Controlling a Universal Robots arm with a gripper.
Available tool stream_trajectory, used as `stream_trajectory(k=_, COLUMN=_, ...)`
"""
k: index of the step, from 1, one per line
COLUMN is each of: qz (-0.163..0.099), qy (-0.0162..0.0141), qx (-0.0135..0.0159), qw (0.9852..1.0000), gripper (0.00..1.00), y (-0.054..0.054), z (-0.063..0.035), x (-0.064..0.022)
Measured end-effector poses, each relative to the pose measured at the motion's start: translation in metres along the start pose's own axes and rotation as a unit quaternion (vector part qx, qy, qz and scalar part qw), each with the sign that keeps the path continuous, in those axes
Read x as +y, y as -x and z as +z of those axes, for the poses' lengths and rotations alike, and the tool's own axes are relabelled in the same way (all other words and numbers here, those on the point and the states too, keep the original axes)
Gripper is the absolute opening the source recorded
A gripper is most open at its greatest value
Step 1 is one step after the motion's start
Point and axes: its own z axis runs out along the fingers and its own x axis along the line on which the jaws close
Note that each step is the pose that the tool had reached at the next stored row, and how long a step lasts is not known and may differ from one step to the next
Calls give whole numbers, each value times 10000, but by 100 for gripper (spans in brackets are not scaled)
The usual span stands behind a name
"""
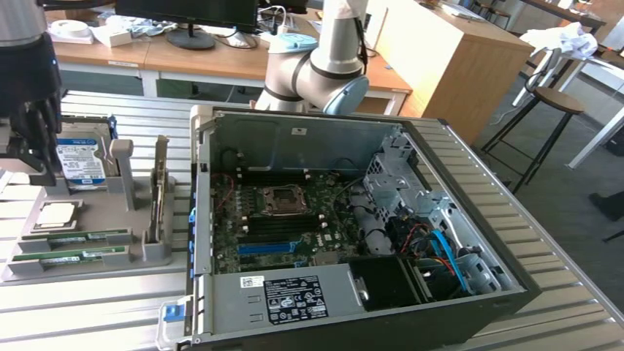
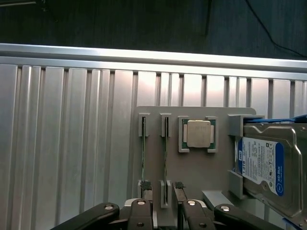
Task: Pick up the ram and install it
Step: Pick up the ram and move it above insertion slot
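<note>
Two green ram sticks stand on edge in slots of a grey fixture (image 2: 192,167). One ram stick (image 2: 165,143) is beside the CPU (image 2: 198,133); the other ram stick (image 2: 143,148) is one slot further out. My gripper (image 2: 162,186) is open and hovers above the fixture end, holding nothing. Its pads (image 2: 146,185) stand either side of the line of the stick nearer the CPU. In the exterior view the gripper (image 1: 41,175) hangs over the far left, above the fixture (image 1: 146,252), where both ram sticks (image 1: 76,237) lie side by side.
A hard drive (image 1: 80,161) and an upright expansion card (image 1: 159,190) share the fixture with the CPU (image 1: 57,213). The open PC case (image 1: 468,219) sits to the exterior view's right, motherboard (image 1: 283,219) exposed, blue slot (image 1: 268,247) near the power supply. The arm's base (image 1: 322,69) stands behind the case.
</note>
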Motion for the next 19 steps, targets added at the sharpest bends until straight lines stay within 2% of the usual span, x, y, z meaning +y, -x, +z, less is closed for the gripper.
stream_trajectory(k=19, qz=0, qy=-4, qx=0, qw=10000, gripper=30, y=-3, z=184, x=-8)
